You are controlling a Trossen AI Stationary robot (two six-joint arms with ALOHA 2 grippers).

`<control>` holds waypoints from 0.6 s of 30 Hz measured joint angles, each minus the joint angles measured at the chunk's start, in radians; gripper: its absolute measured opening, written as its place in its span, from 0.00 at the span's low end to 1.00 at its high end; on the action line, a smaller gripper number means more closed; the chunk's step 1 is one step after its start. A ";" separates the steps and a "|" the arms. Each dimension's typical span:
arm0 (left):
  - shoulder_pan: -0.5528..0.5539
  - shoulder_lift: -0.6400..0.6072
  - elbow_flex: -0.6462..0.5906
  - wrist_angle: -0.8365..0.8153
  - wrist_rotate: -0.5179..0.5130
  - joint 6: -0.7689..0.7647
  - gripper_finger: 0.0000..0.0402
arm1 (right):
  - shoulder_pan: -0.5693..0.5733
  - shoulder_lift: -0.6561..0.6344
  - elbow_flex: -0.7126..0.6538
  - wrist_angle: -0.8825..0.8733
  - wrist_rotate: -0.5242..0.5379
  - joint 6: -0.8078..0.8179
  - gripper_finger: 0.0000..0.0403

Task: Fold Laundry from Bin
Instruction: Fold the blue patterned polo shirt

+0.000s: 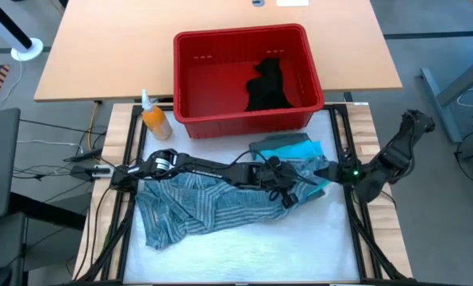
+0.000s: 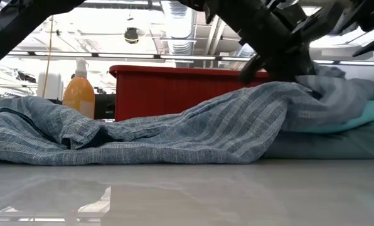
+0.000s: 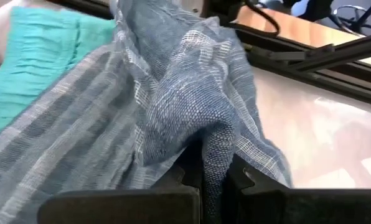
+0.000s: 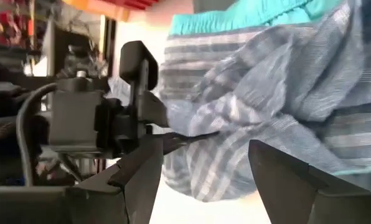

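The blue-grey striped shirt (image 1: 213,208) lies spread and crumpled on the white table top. Its right end is raised over the bright turquoise garment (image 1: 304,151) and the grey-green garment (image 1: 270,143), which lie stacked in front of the bin. My left gripper (image 1: 288,193) reaches across from the left and is shut on the shirt's raised end. My right gripper (image 1: 325,171) is open just to the right of it, its fingers (image 4: 145,171) on either side of the hanging cloth; I cannot tell whether they touch it. The black garment (image 1: 267,86) lies inside the red bin (image 1: 221,48). My left gripper pinches a bunched fold of the striped shirt (image 3: 215,152) between its two fingers, at the shirt's right end. The fold holds several layers. That end is lifted (image 2: 300,88) above the stacked garments. The rest of the shirt slopes down slack to the table on the left (image 2: 80,135).
An orange bottle with a white pump top (image 1: 153,119) stands left of the bin, at the table's far left. The black frame rails (image 1: 129,159) run along the table's left and right sides. Bare white table (image 1: 244,254) lies in front of the shirt.
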 joint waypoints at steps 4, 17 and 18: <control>-0.012 0.000 0.000 0.031 0.003 0.035 0.00 | -0.008 -0.011 0.000 -0.119 -0.069 0.093 0.66; -0.009 0.002 0.000 0.083 0.001 0.043 0.00 | -0.159 0.052 -0.011 -0.137 -0.206 0.024 0.66; -0.009 0.002 0.000 0.083 0.001 0.043 0.00 | -0.162 0.062 -0.019 -0.136 -0.220 0.028 0.66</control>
